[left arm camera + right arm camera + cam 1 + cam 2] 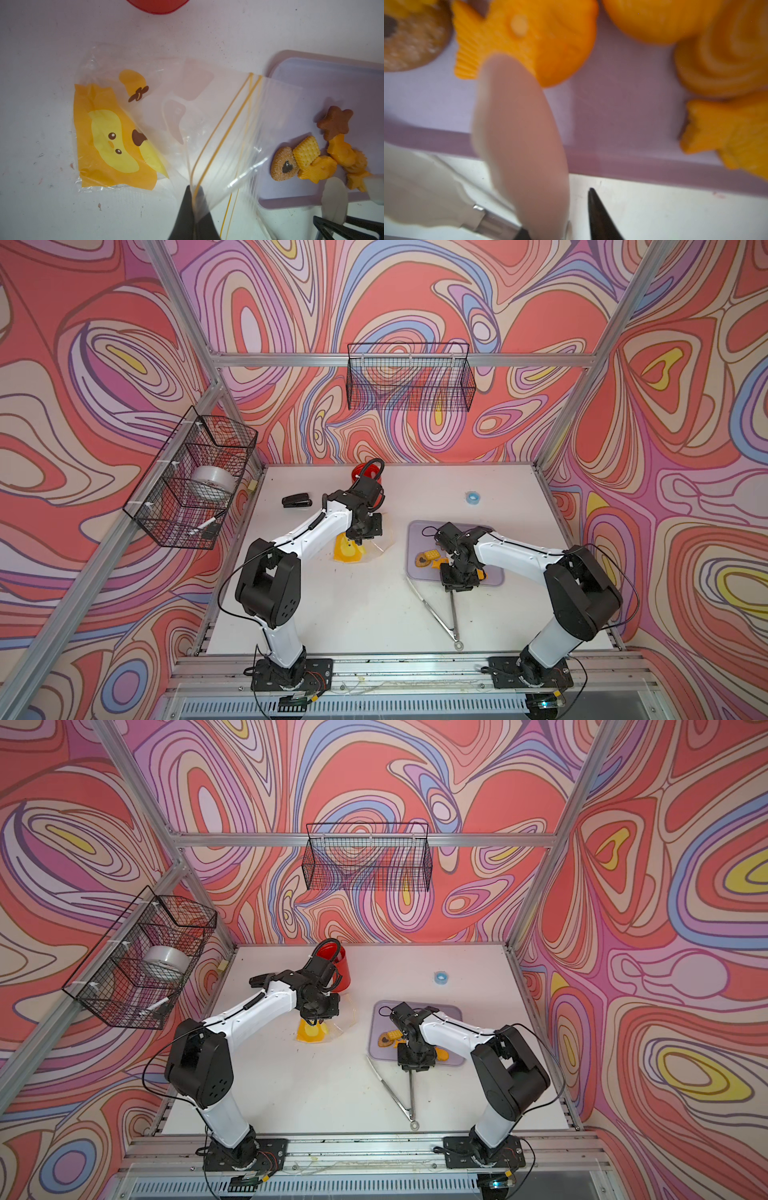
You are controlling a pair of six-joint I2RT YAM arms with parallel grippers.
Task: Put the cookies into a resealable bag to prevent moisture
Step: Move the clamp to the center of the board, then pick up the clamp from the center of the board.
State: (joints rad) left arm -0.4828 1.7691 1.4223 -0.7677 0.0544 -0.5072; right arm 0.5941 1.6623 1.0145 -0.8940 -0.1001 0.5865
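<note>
Two robot arms work over a white table. The left pincer is clenched on the zip edge of the small clear plastic resealable bag printed with a yellow-orange cartoon face. The bag lies left of centre, its mouth end lifted and turned right toward a flat lilac tray.

The cookies are orange fish shapes, a brown star, a yellow square cracker and a heart-centred round. They sit heaped on the tray's near part, and none shows in the bag.

The right pincer hangs over the tray's near rim, released. Its fingers are parted beside one arm of long metal tongs with pale tips, which lie splayed on the table.

Likely risks: the thin film may sag and shut the bag's mouth. Tongs caught by one arm would not close, so a cookie could slip or be shoved off the tray.
</note>
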